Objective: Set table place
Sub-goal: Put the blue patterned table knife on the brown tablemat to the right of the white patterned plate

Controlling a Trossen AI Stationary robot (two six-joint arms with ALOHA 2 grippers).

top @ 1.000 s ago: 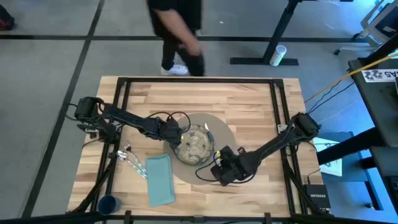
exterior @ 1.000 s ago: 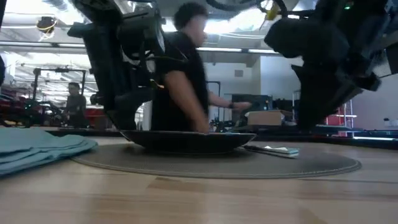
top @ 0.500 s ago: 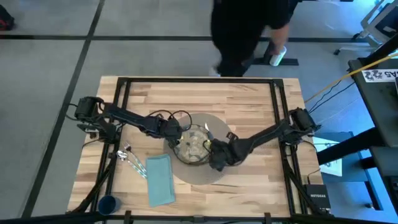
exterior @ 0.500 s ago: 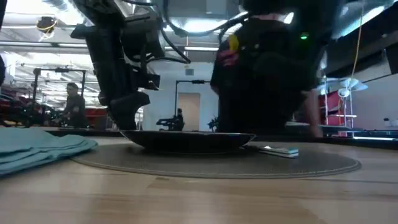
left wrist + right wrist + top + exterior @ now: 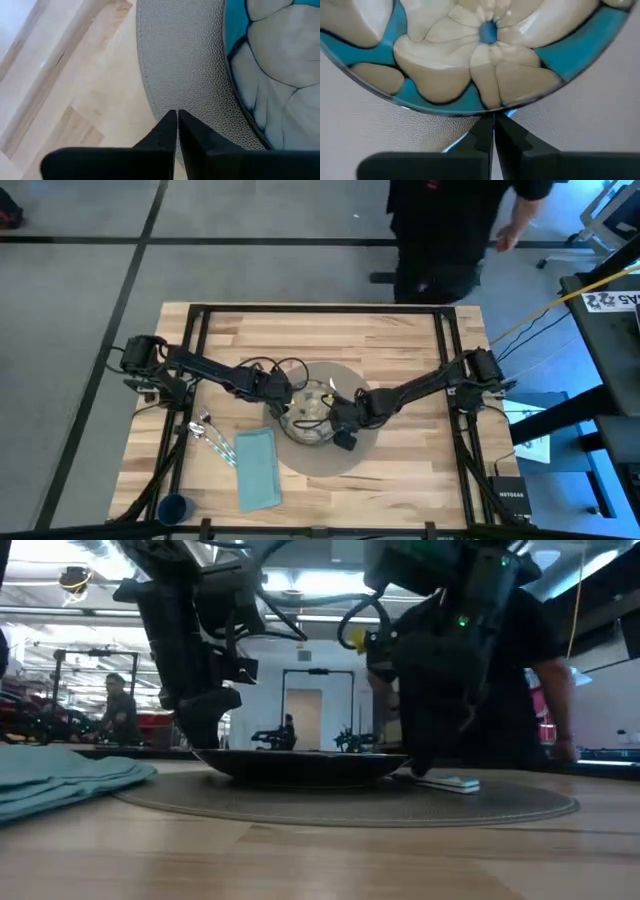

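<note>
The plate [image 5: 308, 412] sits in the middle of the round placemat [image 5: 362, 452] at the centre of the table [image 5: 400, 340], with a gripper at either side of it, which looks like a two-sided nudge to centre the plate rather than a lift. The left gripper [image 5: 277, 394] is at the plate's left edge; in its wrist view its two fingers are pressed together with nothing between them, their tips over the mat just beside the rim. The right gripper [image 5: 342, 418] is at the plate's right edge; its wrist view shows the fingers [image 5: 482, 131] likewise closed tip to tip, right at the plate's rim [image 5: 445, 111], holding nothing.

The rest of the setting waits at the table's left front: a teal napkin [image 5: 257, 468] just off the mat, cutlery [image 5: 212, 438] beside it, and a small blue cup [image 5: 173, 507] near the corner.

The overhead view gives this layout, and a person [image 5: 440, 230] passing behind the table. The table-level view shows that the plate lies flat on the mat, and that a small pale object [image 5: 447, 781] lies on the mat right of it; what it is cannot be told. Only the wrist views reveal the plate's pattern of cream petals on blue.
</note>
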